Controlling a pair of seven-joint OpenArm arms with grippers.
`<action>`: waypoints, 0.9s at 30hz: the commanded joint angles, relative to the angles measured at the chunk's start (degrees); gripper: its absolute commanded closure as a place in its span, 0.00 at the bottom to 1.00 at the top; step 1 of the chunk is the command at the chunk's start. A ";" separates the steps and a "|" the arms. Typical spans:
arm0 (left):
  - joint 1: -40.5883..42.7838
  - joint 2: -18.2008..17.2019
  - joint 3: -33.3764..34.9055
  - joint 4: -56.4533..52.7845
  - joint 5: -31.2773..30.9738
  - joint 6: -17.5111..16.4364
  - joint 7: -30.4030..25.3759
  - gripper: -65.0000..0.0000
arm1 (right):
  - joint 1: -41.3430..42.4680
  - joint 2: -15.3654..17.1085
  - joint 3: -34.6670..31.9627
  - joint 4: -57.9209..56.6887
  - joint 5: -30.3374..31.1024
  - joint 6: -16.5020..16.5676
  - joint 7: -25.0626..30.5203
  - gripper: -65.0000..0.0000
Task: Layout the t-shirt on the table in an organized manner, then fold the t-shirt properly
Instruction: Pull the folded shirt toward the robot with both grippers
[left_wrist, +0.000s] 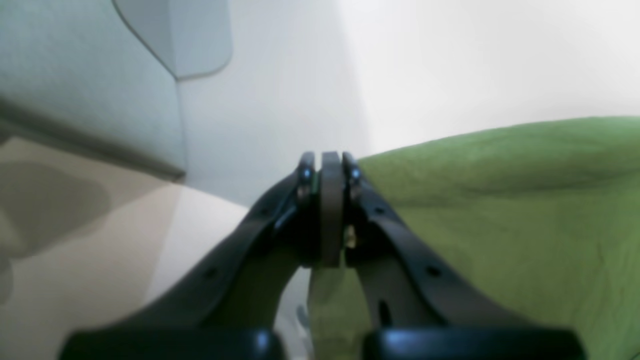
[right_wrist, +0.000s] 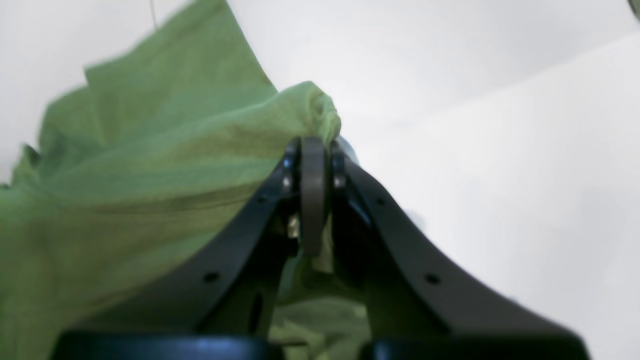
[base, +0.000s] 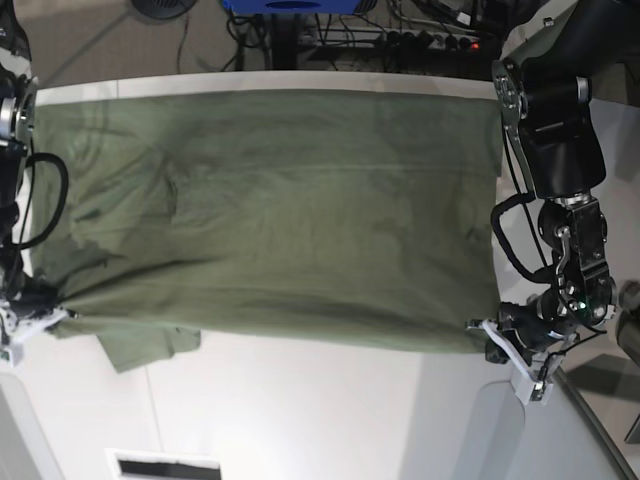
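Listener: Where is the t-shirt, and how does it lie?

Operator: The olive-green t-shirt fills the upper and middle part of the base view, its long stretch running left to right. Its near edge crosses from lower left to lower right, sagging slightly in between. A small flap of cloth pokes out below that edge, at lower left.

Listener: And your pincers?

Operator: One at each end of that edge. My left pincer is clenched on the corner at the frame's lower right; my right pincer is clenched on bunched cloth at the far left. Neither is nearer overall: each has its own end, and the body of the shirt lies up the frame from both.

Listener: So what does the next move turn on?

Operator: That line between my two grips. I judge I'm spreading or starting a fold; either way both arms should travel together, square to the edge, or the cloth will skew. The white desk shows below the shirt, and I'd watch that flap, which could end up creased.
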 joint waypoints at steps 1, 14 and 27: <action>-1.70 -0.63 -0.28 1.18 -0.73 0.12 -1.28 1.00 | 1.80 0.64 0.17 0.75 0.23 0.21 1.37 1.00; 0.15 -0.63 -0.28 1.09 -0.46 0.12 -1.28 1.00 | -0.57 0.37 0.17 -3.29 0.14 0.12 -0.30 1.00; 1.99 -0.37 0.33 0.56 -0.38 0.12 -1.28 1.00 | -3.91 -1.65 0.34 3.74 0.41 0.03 -12.87 0.90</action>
